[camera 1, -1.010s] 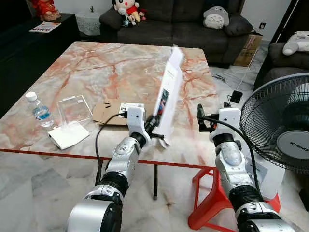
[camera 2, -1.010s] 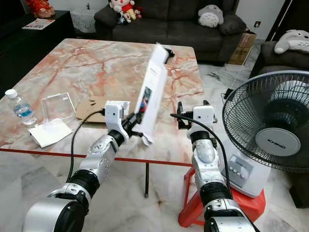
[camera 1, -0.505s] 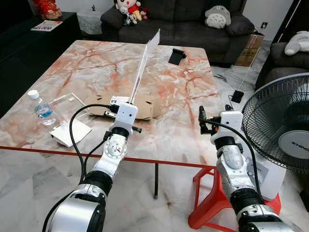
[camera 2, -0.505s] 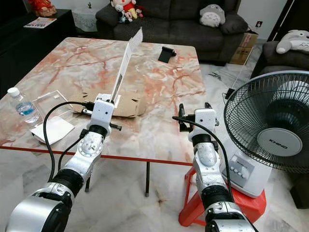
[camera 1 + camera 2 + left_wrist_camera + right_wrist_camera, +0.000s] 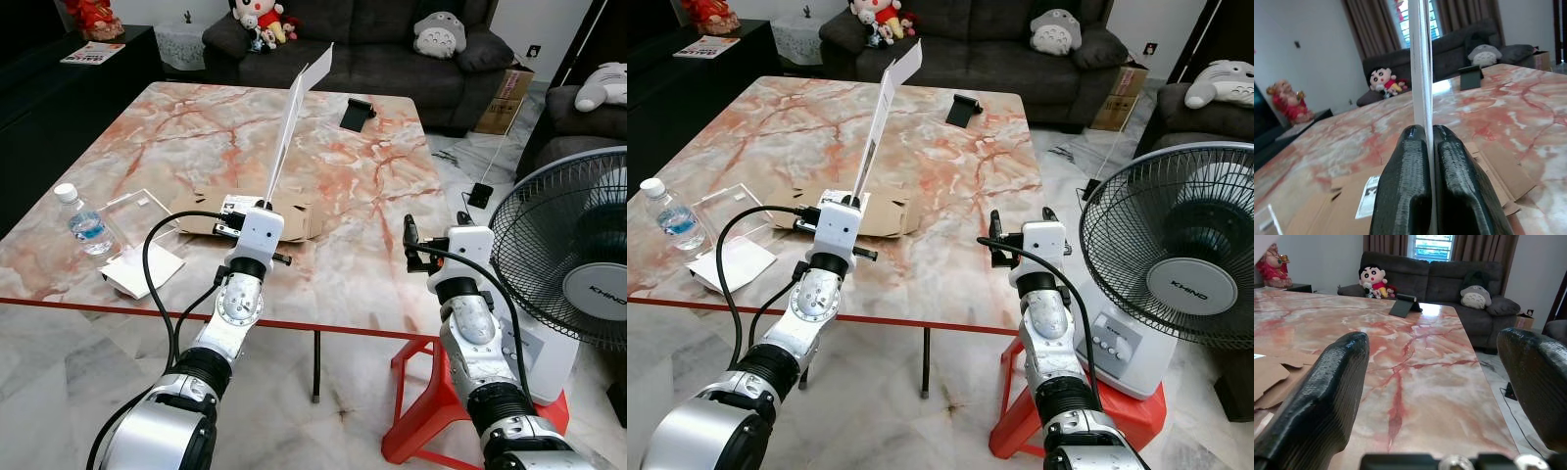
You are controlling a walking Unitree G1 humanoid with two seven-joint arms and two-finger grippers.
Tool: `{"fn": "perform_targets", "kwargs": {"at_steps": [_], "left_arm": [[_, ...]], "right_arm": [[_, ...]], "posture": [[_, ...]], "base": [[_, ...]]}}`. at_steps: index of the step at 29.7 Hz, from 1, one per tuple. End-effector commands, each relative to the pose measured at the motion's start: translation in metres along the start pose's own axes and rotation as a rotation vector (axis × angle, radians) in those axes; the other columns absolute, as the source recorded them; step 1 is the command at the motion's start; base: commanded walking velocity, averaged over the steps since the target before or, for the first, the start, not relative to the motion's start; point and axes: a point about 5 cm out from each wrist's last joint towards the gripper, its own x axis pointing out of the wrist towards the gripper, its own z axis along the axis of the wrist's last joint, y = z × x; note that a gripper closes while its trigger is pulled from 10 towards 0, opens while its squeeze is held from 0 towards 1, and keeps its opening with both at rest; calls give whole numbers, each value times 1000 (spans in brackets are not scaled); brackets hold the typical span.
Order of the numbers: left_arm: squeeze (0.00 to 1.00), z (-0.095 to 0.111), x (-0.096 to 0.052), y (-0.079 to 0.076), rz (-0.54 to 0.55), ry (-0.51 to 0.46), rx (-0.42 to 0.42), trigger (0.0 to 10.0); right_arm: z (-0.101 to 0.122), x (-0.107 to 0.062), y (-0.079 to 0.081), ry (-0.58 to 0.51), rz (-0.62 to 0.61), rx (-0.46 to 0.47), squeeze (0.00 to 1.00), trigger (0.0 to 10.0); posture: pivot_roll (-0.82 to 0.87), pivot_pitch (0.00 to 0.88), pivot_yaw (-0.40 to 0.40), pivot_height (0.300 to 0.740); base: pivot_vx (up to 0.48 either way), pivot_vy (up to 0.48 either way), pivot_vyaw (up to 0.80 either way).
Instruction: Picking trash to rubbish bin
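Observation:
My left gripper [image 5: 1423, 136] is shut on a thin white printed sheet [image 5: 297, 108], a piece of trash that it holds upright and edge-on above the marble table [image 5: 186, 127]. The sheet rises from the wrist over a flattened brown cardboard [image 5: 201, 213] with a white label. My right gripper [image 5: 1435, 382] is open with nothing between its fingers and hovers level with the table's right front corner [image 5: 426, 328]. No rubbish bin is in sight.
On the table's left front stand a water bottle [image 5: 83, 223], a clear plastic box [image 5: 137, 211] and a white pad [image 5: 142, 271]. A black stand [image 5: 355, 114] sits far back. A floor fan [image 5: 578, 264] and a red stool [image 5: 421, 411] crowd my right arm.
My left arm swung the sheet from near the middle a little to the left, above the cardboard, turning it edge-on. In the last half second it barely moved. The right arm stayed.

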Motion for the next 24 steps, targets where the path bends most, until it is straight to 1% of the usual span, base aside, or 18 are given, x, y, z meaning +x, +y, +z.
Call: {"fn": "perform_targets", "kwargs": {"at_steps": [1,12,17,20,24], "left_arm": [[0,1,-1,-4,-15,-13,10,10000],[0,3,-1,-8,-21,-28,7,10000],[0,2,-2,-3,-9,-36,4,10000],[0,2,-2,-1,-1,-39,7,10000],[0,2,-2,-1,3,-41,7,10000]], "right_arm": [[4,2,-1,-26,-7,14,0,10000],[5,0,-2,-38,-1,18,0,10000],[3,-1,-1,-30,2,22,0,10000],[1,-2,-1,-24,3,22,0,10000],[1,-1,-1,-25,6,25,0,10000]], "posture": [[-121,0,-33,740],[-120,0,-38,740],[-117,5,-44,740],[-115,8,-46,740],[-116,7,-46,740]], "base": [[0,0,0],[0,0,0],[-50,0,0],[-290,0,0],[0,0,0]]}}
